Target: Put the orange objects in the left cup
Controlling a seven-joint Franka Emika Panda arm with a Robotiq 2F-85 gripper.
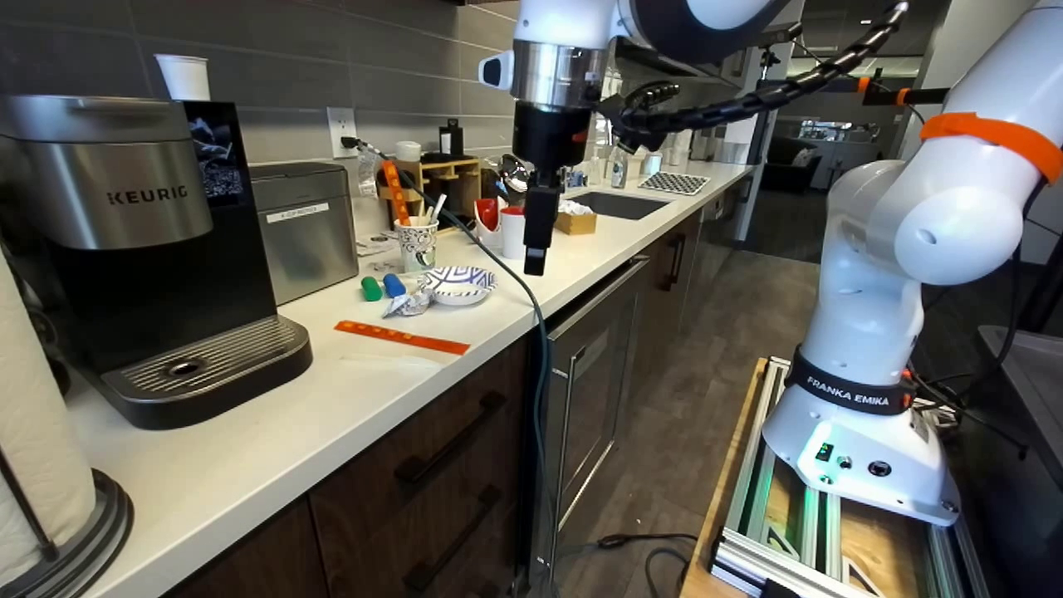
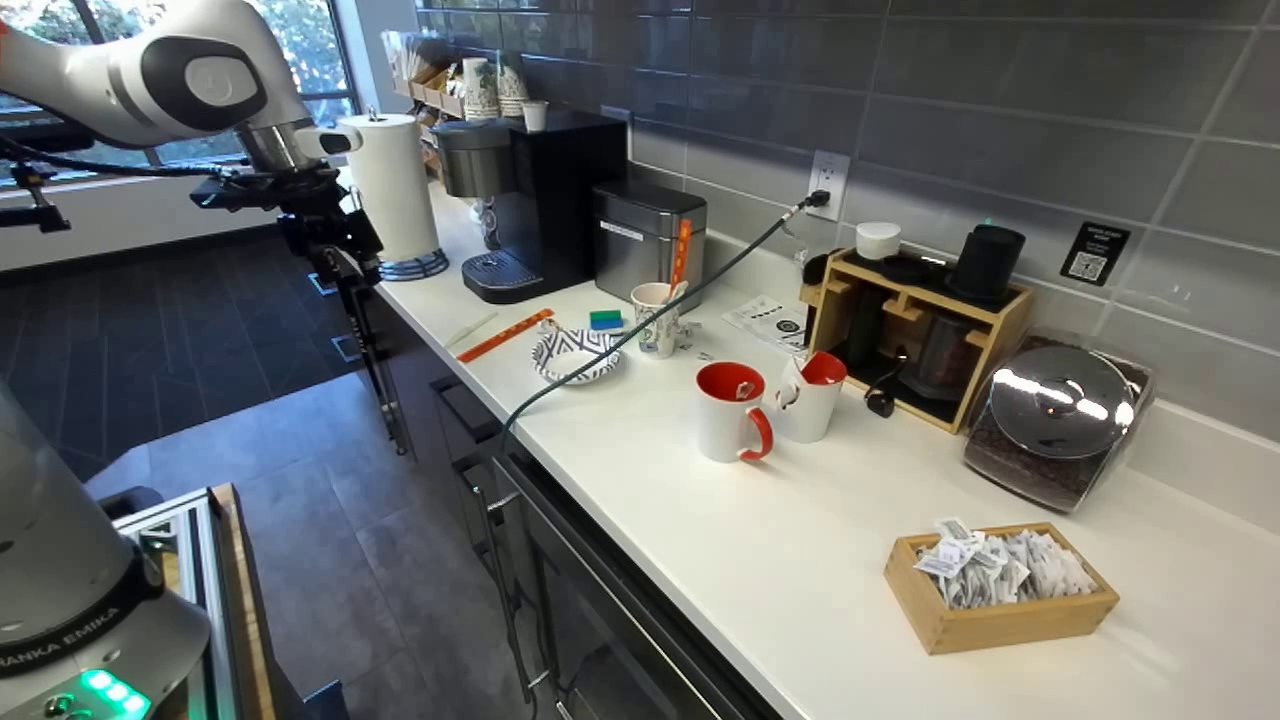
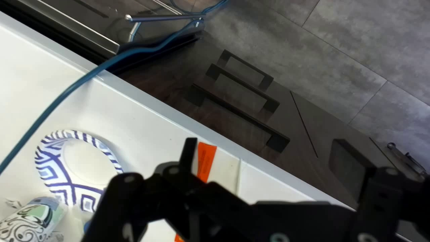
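Note:
A flat orange strip [image 1: 403, 336] lies on the counter near its front edge; it also shows in an exterior view [image 2: 505, 335]. In the wrist view the strip [image 3: 205, 161] is partly hidden by a finger. Another orange stick [image 1: 395, 191] stands upright in the patterned paper cup [image 1: 418, 249]; stick [image 2: 681, 250] and cup [image 2: 655, 320] show in both exterior views. My gripper [image 3: 265, 141] has its fingers wide apart with nothing between them. In the exterior views the gripper [image 1: 536, 262] [image 2: 395, 445] hangs by the counter's front edge, apart from the strip.
A patterned bowl [image 1: 458, 285], green block [image 1: 371, 289] and blue block [image 1: 394, 286] lie near the cup. A cable [image 2: 610, 350] crosses the counter. Red-and-white mugs [image 2: 728, 415] stand beyond. A coffee machine [image 1: 149, 249] and a pale strip [image 1: 390, 362] flank the orange strip.

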